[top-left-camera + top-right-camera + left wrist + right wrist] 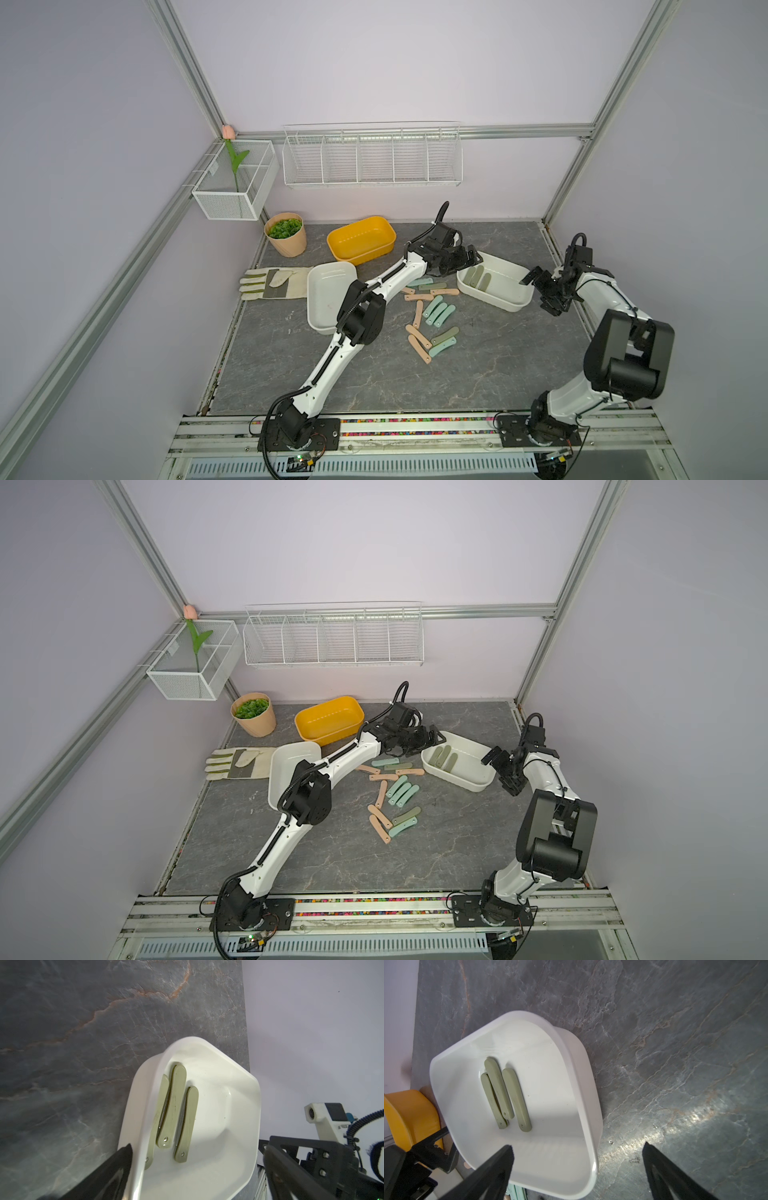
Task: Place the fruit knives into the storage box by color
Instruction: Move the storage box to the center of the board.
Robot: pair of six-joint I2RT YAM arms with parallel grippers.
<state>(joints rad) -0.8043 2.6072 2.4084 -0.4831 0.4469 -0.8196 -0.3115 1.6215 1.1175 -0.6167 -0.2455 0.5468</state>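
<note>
The olive sorting seems to be under way, with a drop apparently just finished: three olive knives (pixel 174 1105) lie side by side on the floor of the white box (pixel 505 305) at the right of the table (pixel 478 374), toward its left end, the middle one partly overlapping its neighbour. The left gripper (pixel 471 259) hangs over that end of the box with its jaws spread wide and nothing between them. The right gripper (pixel 540 291) is at the opposite end, also spread wide and empty. The other white box (pixel 328 291) and the yellow box (pixel 332 243) look empty, so most of the task remains. The rest of the knives (pixel 432 316) lie flat on the table between the two white boxes, a loose scatter of peach, mint and olive. They lie just beside the filled box, toward the robot from the left gripper, and farther from the right gripper, with the box in between. At least two olive ones are among them, one (pixel 432 286) close under the left wrist and one (pixel 445 334) lower in the scatter. The next move likely calls for taking the filled box by its two ends with both grippers and shifting it a little to the right. Several knives touch, so a clean pinch needs care.
</note>
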